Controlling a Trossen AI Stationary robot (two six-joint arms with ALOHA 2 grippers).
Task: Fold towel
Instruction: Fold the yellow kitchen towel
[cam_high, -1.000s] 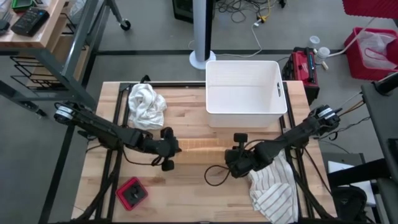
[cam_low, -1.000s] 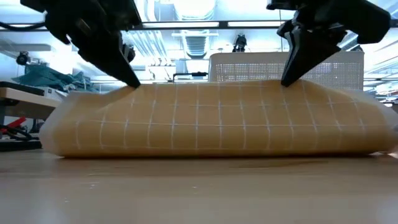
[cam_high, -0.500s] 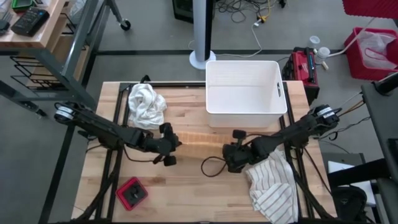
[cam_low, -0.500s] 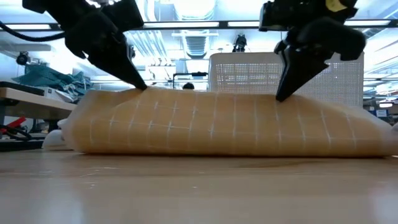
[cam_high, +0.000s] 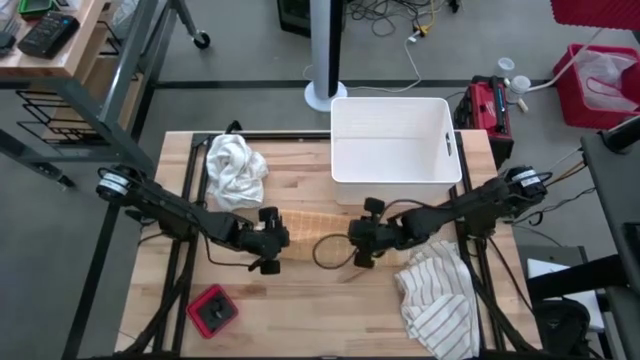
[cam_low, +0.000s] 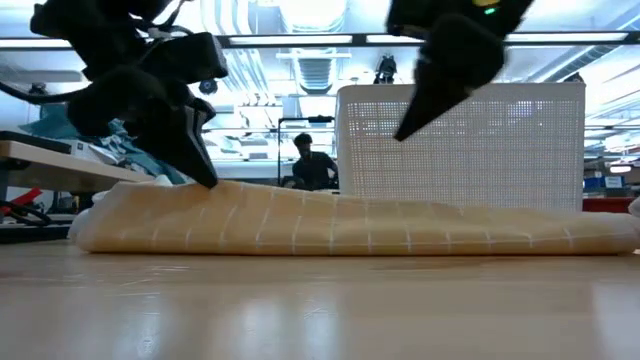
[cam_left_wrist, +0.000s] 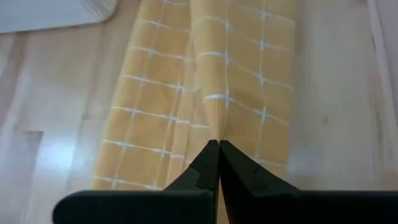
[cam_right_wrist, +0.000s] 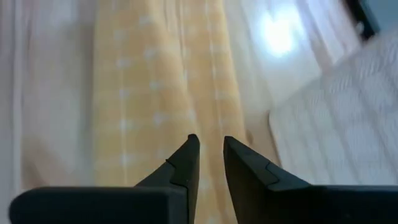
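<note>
Our right pincer (cam_low: 400, 135) had let go, fingers parted; our left pincer (cam_left_wrist: 219, 144), at nine o'clock, pinched the yellow towel (cam_low: 330, 222).

A light butcher-block table (cam_high: 300, 300) is carrying everything: a folded yellow checked towel (cam_high: 318, 222) is lying flat near its middle, with a white plastic basket (cam_high: 394, 150) sitting just behind it. A crumpled white cloth (cam_high: 236, 166) is resting at the back left, a striped towel (cam_high: 440, 305) is lying at the front right, and a small red-and-black device (cam_high: 212, 311) is sitting at the front left.
</note>
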